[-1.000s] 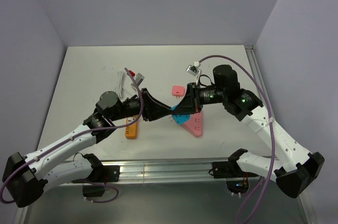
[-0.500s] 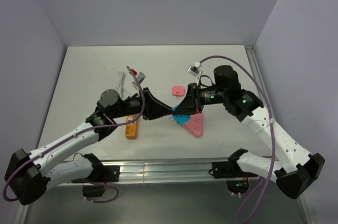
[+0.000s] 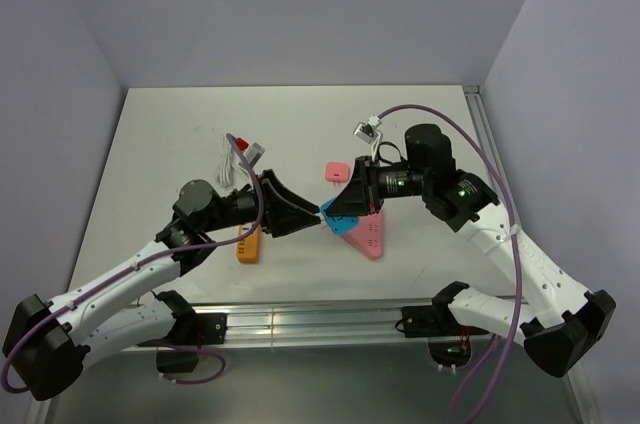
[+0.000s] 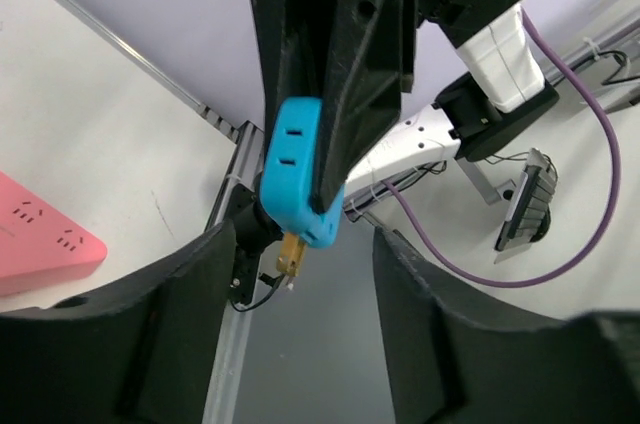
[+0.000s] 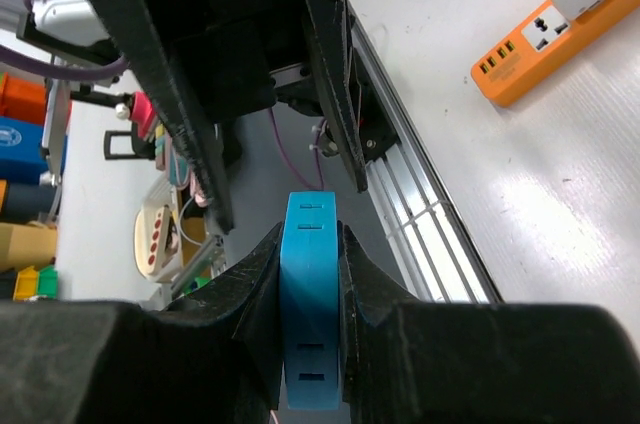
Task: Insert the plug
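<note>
The plug [image 4: 293,176] is bright blue, with dark slots on its face and brass-yellow prongs [image 4: 291,254]. The socket block [image 3: 366,235] is pink, dotted with small dark holes, and a smaller square plug [image 3: 336,171] is the same pink. The power strip [image 5: 520,56] is orange with a white end. The left gripper [image 3: 312,220] and right gripper [image 3: 338,210] are black. The arms [image 3: 535,269] are white with black joints – their cables [image 4: 500,285] purple. The tabletop [image 3: 170,144] is white.

A: Where are you running this?
B: You're in a robot lab: white table [image 3: 170,134] boxed by plain walls [image 3: 300,14], arms [image 3: 520,264] bolted to an aluminium rail [image 3: 320,319], storage bins [image 5: 22,134] beyond.
</note>
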You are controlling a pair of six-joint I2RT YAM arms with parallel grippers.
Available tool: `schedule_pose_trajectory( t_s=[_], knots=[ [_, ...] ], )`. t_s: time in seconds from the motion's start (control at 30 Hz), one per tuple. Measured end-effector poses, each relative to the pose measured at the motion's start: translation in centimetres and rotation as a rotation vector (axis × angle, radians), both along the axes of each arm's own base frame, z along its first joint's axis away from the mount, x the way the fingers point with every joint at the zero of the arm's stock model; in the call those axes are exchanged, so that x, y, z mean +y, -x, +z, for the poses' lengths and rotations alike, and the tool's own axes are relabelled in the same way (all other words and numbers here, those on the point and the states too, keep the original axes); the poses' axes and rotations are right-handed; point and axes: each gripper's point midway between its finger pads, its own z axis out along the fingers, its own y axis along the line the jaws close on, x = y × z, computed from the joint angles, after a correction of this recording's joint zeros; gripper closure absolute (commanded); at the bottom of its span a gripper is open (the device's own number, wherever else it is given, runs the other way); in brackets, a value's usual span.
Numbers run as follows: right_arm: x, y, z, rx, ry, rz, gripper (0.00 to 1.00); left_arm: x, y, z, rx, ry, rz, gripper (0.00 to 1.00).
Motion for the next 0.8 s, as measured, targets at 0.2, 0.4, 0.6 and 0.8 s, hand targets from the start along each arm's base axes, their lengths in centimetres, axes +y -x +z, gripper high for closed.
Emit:
schedule_pose_trajectory(
  t_s=[0.2, 0.4, 0.6, 0.8],
  knots=[
    [0.1, -0.4, 1.0, 0.003, -0.028, -0.041, 1.00, 0.1, 0.5, 0.5, -0.016, 0.038, -0.019, 0.30],
    [0.3, -0.7, 2.4, 0.000, -0.075, -0.072, 1.00, -0.3, 0.4, 0.4, 0.002, 0.062, -0.044, 0.38],
    [0.3, -1.2, 2.5, 0.006, -0.108, -0.115, 1.00, -0.6, 0.3, 0.7, 0.025, 0.097, -0.049, 0.33],
    [0.1, -1.8, 2.5, 0.005, -0.160, -0.198, 1.00, -0.7, 0.6, 0.6, 0.042, 0.148, -0.018, 0.30]
  ],
)
